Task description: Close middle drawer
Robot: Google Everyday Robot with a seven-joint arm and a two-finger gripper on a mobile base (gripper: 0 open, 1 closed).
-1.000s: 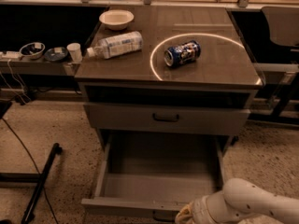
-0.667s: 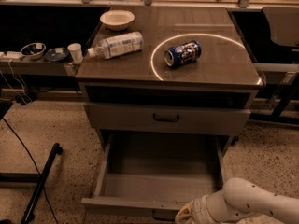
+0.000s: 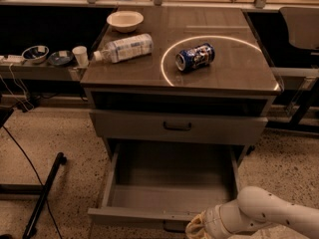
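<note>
The middle drawer is pulled far out of the grey cabinet. Its long plain grey tray lies open and its low front panel is close to the bottom edge of the view. A small dark handle shows under the panel's centre. My gripper is at the bottom edge, right at the front panel and just right of the handle. The white arm comes in from the lower right. Part of the gripper is cut off by the frame's edge.
Above the open drawer is a taller drawer front with a black handle. On the cabinet top lie a blue can, a plastic bottle and a white bowl. A side shelf at left holds bowls and a cup. A black stand leg lies on the floor.
</note>
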